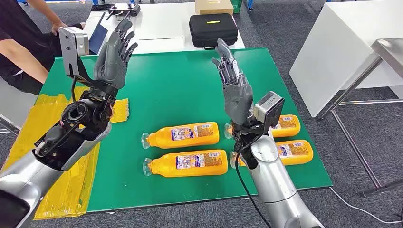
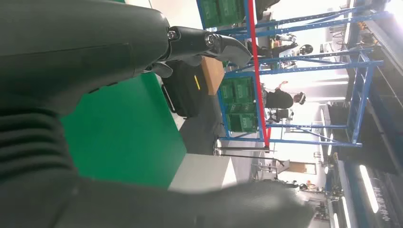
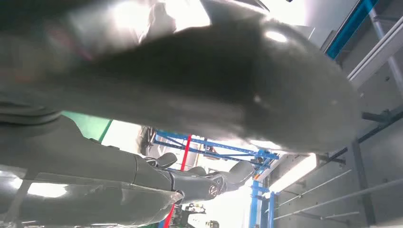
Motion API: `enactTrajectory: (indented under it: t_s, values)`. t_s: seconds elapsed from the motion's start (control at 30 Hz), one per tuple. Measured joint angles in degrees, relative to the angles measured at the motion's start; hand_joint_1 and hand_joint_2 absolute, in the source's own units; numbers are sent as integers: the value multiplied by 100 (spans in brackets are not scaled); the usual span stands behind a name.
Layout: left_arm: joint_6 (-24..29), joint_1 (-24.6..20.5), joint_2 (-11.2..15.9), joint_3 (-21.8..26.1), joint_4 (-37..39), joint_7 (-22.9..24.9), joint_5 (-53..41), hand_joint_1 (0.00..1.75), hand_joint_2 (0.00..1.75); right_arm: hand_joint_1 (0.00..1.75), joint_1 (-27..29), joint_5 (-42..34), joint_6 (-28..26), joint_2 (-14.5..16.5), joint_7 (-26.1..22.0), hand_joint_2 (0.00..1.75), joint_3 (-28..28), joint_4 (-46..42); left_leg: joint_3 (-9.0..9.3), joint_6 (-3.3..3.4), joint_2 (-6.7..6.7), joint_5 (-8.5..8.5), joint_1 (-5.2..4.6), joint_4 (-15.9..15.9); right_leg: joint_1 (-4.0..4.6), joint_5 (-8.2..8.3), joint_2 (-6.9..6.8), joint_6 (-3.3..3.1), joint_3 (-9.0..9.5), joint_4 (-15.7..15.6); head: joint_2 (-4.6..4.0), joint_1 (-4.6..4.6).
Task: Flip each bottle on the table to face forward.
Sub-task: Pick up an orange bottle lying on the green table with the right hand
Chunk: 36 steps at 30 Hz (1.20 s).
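Both arms are raised over the green tabletop (image 1: 180, 80), left hand (image 1: 114, 54) and right hand (image 1: 233, 78) empty, fingers spread upward. Four orange bottles (image 1: 187, 134) lie sideways below. The left wrist view catches blue shelving (image 2: 304, 71) across the room.

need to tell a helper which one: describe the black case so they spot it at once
Start at the green table, then look past its far edge to the white table behind. The black case lies there, beside a cardboard box; a yellow strip marks its lid.
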Motion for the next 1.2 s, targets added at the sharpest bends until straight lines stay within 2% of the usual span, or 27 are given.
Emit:
enactTrajectory:
  t_s: [0.07,0.27,0.43,0.53,0.6,0.63,0.67,0.73,0.77,0.8,0.83,0.9,0.93,0.97,1.03,1.1,1.17,1.2]
  values:
    - [20,11,79,-12,-78,-8,14,0,0,0,23,-11,5,-5,-5,0,18,-31,0,0,1,0,0,0,0,0,0,0,0,0,0,-1]
    - [80,218,550,-32,-593,-159,60,0,0,0,218,-45,25,-93,-46,0,70,-271,0,0,0,0,0,0,0,0,-1,0,-1,0,0,-1]
    - [107,261,799,-88,-864,-61,94,0,0,0,282,-76,31,-166,-56,0,80,-397,-4,3,-2,-4,-7,7,-4,2,-1,2,0,-7,0,1]
    - [120,217,919,-149,-1009,8,145,0,0,0,311,-104,13,-214,-61,0,93,-480,-14,52,-3,-22,-34,32,-40,20,0,39,7,-35,0,-5]
    - [138,192,950,-175,-1099,4,150,0,0,0,323,-116,-2,-250,-66,0,98,-550,25,103,9,19,-4,-39,-39,-15,-2,51,-34,16,0,-3]
    - [144,176,953,-186,-1139,-3,146,0,0,0,323,-120,-6,-274,-69,0,99,-583,47,127,19,46,14,-81,-33,-93,-3,38,-113,162,0,3]
    - [147,164,951,-203,-1170,-8,139,0,0,0,326,-122,-9,-299,-72,0,100,-608,66,148,29,69,32,-117,-26,-221,-4,15,-258,440,0,10]
    - [154,152,944,-253,-1194,-14,119,0,0,0,352,-127,-23,-358,-75,0,102,-627,61,162,39,82,27,-125,-22,-524,-5,-28,-678,1263,0,18]
    - [159,156,940,-282,-1195,-10,107,0,0,0,373,-130,-34,-389,-76,0,103,-628,54,160,40,84,22,-124,-21,-615,-5,-27,-863,1599,0,19]
    - [168,156,936,-311,-1196,2,94,0,0,0,391,-135,-46,-424,-80,0,103,-628,49,156,39,86,18,-123,-20,-621,-6,-8,-959,1744,0,17]
    - [181,144,932,-336,-1196,21,82,0,0,0,401,-144,-58,-456,-88,0,103,-629,46,150,38,89,17,-120,-22,-533,-7,26,-934,1641,0,19]
    - [212,87,928,-380,-1208,69,74,0,0,0,403,-173,-86,-516,-114,0,103,-630,41,119,35,86,20,-104,-32,-195,-15,97,-587,870,0,20]
    - [223,45,929,-397,-1216,87,75,0,0,0,403,-190,-102,-542,-130,0,103,-630,27,88,30,80,8,-86,-26,-44,-18,96,-395,480,0,17]
    - [229,5,932,-415,-1224,105,82,0,0,0,404,-203,-116,-568,-147,0,103,-630,11,52,28,76,-5,-71,-20,56,-19,69,-266,218,0,13]
    - [233,-50,938,-450,-1228,126,109,0,0,0,416,-212,-139,-605,-172,0,103,-630,-21,-17,25,85,-26,-53,4,120,-12,-23,-217,109,0,6]
    - [232,-66,939,-483,-1228,127,135,0,0,0,426,-211,-157,-627,-182,0,103,-631,-47,-72,32,60,-9,-18,-21,153,-7,-94,-238,115,0,5]
    - [230,-69,938,-497,-1228,110,144,0,0,0,430,-207,-169,-636,-188,0,103,-634,-185,-129,52,-193,12,316,-52,185,-5,-163,-246,106,0,-10]
    - [230,-67,938,-503,-1226,101,146,0,0,0,435,-204,-174,-640,-190,0,103,-636,-322,-156,63,-401,19,654,-51,194,-4,-187,-254,107,0,-17]
